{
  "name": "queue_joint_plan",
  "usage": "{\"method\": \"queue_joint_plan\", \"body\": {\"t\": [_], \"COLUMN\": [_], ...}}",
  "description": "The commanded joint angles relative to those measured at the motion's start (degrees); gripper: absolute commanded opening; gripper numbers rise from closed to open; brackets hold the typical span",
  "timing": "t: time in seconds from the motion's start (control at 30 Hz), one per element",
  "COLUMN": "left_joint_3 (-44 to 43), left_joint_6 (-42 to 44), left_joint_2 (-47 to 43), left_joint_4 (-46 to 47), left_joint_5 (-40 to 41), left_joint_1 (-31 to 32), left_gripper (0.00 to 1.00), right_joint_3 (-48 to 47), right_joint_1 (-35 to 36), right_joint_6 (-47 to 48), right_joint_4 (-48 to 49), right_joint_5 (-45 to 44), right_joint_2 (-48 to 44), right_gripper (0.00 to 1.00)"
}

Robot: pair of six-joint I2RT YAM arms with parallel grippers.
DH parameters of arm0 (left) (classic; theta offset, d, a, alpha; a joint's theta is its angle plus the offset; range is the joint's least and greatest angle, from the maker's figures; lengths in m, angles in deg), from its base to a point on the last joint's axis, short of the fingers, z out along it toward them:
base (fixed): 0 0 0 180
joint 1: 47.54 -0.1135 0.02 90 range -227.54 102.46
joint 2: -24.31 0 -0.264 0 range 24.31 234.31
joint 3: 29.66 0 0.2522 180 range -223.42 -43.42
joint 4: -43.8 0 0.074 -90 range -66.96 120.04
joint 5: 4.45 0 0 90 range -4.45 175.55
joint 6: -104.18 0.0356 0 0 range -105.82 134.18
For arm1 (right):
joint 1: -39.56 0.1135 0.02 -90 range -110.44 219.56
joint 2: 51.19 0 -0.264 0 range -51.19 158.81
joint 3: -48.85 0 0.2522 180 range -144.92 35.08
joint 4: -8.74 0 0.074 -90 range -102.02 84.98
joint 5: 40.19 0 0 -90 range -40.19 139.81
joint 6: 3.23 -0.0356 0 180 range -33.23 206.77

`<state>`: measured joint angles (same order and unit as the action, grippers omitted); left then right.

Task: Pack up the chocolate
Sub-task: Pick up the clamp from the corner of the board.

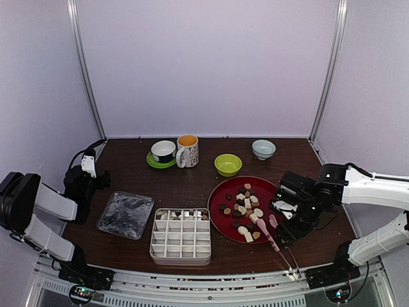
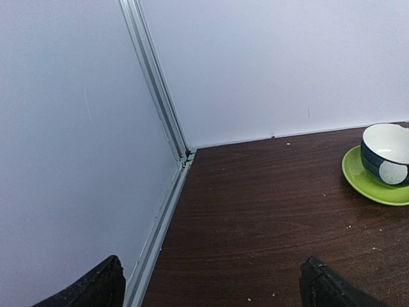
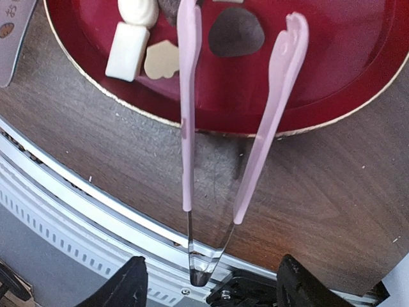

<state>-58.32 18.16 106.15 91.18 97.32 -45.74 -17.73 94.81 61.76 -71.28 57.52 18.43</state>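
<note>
We found the right claw (image 3: 212, 261) spread, one finger on each side of the hinge end of the pink plastic tongs (image 3: 186, 128), touching neither arm. The tongs lay with their tips on the round red plate (image 1: 265, 187) and their hinge past the near edge of the desk (image 1: 192, 182); we judged this left the handle free for grasping. The chocolate (image 1: 246, 208), small brown, tan and cream pieces, sat mostly on that plate toward the right near corner. A few pieces occupied the back row of the white gridded tray (image 1: 181, 256). The left claw (image 2: 212, 265) hung spread and empty by the far left corner.
</note>
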Motion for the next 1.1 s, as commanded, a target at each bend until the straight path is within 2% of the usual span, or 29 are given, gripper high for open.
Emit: {"method": "queue_joint_plan", "body": {"t": [0.0, 0.27, 0.4, 0.63, 0.93, 1.07], "left_joint_3": [-0.92, -0.92, -0.92, -0.92, -0.92, -0.92], "left_joint_6": [-0.03, -0.03, -0.03, -0.08, -0.07, -0.03], "left_joint_2": [-0.10, -0.04, -0.10, -0.09, -0.10, -0.02], "left_joint_4": [1.36, 1.39, 1.36, 1.40, 1.38, 1.37], "left_joint_5": [0.35, 0.32, 0.32, 0.33, 0.36, 0.35], "left_joint_1": [-0.50, -0.56, -0.56, -0.53, -0.53, -0.53], "left_gripper": [0.98, 0.98, 0.98, 0.98, 0.98, 0.98], "right_joint_3": [4.59, 13.35, 16.98, 19.99, 24.14, 24.05], "right_joint_1": [3.90, 7.81, 9.00, 12.74, 16.63, 16.72], "right_joint_6": [-6.94, -17.70, -20.27, -23.37, -27.90, -27.82], "right_joint_4": [3.56, 12.98, 18.21, 21.25, 26.21, 25.31], "right_joint_5": [-2.01, -6.54, -6.70, -9.91, -13.16, -14.77], "right_joint_2": [-2.15, -4.95, -5.26, -3.59, -4.96, -6.88], "right_gripper": [0.70, 0.67, 0.66, 0.61, 0.46, 0.38]}}
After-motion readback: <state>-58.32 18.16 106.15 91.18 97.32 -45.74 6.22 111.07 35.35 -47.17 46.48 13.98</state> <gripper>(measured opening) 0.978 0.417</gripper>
